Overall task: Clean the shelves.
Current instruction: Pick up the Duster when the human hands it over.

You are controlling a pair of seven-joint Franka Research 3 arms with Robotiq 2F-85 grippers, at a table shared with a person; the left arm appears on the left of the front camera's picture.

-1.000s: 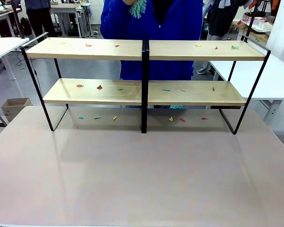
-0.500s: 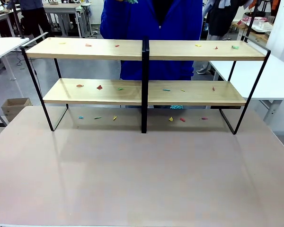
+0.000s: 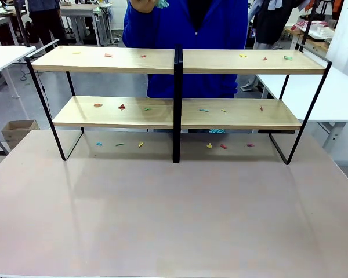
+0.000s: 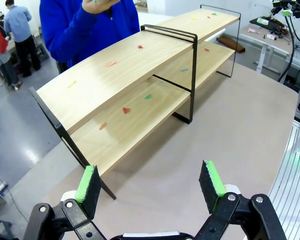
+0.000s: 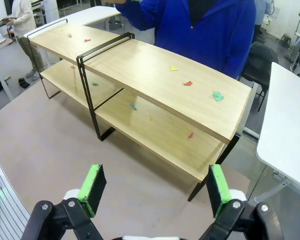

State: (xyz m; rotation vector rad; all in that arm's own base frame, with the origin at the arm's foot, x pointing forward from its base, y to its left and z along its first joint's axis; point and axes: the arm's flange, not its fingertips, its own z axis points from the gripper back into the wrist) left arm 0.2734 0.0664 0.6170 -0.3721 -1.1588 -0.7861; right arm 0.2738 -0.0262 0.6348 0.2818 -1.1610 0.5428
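The shelves (image 3: 104, 60) stand along the far half of the table (image 3: 174, 220), with the long side facing me and the black centre post (image 3: 177, 104) at mid-width. This orientation leaves both wooden boards open to a reach from my side. Small coloured scraps (image 3: 122, 107) lie scattered on the upper board, on the lower board and on the tabletop under the rack (image 3: 209, 145). I judge these to be the debris to remove, and none has been cleared yet.

My left gripper (image 4: 149, 181) hangs above the near left of the table with its green pads spread wide, holding nothing. My right gripper (image 5: 155, 186) hangs above the near right, also spread and empty. Both are well apart from the rack, which I read as a ready posture.

The person in a blue jacket (image 3: 214, 35) stands behind the shelves.

Compared with one second ago, the person's hand (image 3: 144, 3) with its teal item has risen to the top edge. The rack and scraps have not moved.
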